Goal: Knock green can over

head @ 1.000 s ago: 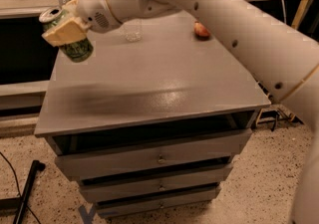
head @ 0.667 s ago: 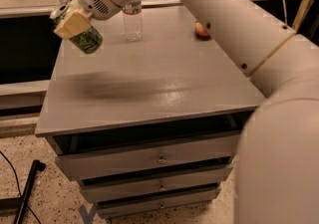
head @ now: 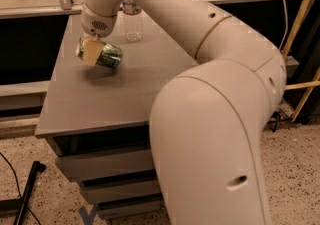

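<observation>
The green can (head: 107, 56) is tipped almost flat on its side, its silver top pointing left, just above or on the grey table top (head: 80, 104) near the back left. My gripper (head: 91, 50) hangs from the white arm above it, and its tan fingers (head: 92, 51) are opening around the can's top end. The arm's large white forearm and elbow fill the right half of the view and hide the table's right side.
A clear plastic water bottle (head: 133, 20) stands upright at the back of the table, just right of the gripper. The table is a grey drawer cabinet (head: 110, 174). A black pole (head: 27, 189) lies on the speckled floor at the lower left.
The gripper has carried the can down and toward the middle of the table, turning it from tilted to nearly horizontal. The arm now covers much more of the view.
</observation>
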You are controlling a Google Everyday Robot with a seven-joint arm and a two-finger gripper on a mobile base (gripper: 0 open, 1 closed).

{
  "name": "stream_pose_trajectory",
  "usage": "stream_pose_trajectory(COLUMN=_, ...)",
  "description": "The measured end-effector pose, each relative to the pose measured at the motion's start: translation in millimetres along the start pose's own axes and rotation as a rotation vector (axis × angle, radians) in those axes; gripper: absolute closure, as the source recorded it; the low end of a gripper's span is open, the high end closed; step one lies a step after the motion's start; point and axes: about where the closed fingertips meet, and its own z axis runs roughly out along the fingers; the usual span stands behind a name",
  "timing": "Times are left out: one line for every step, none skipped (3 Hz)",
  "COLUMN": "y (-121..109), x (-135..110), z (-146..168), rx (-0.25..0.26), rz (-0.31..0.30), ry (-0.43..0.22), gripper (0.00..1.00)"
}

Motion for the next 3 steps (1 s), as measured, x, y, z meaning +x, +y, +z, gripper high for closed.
stream_pose_trajectory(y=37, x=56, z=0, rx=-0.123, rz=-0.032, ry=0.276, gripper=0.59)
stream_pose_trajectory(y=55, x=78, z=0, rx=-0.190, rz=-0.031, ry=0.366, gripper=0.36)
stream_pose_trajectory(y=49, x=75, z=4, rx=-0.170, rz=-0.035, ry=0.354, gripper=0.13)
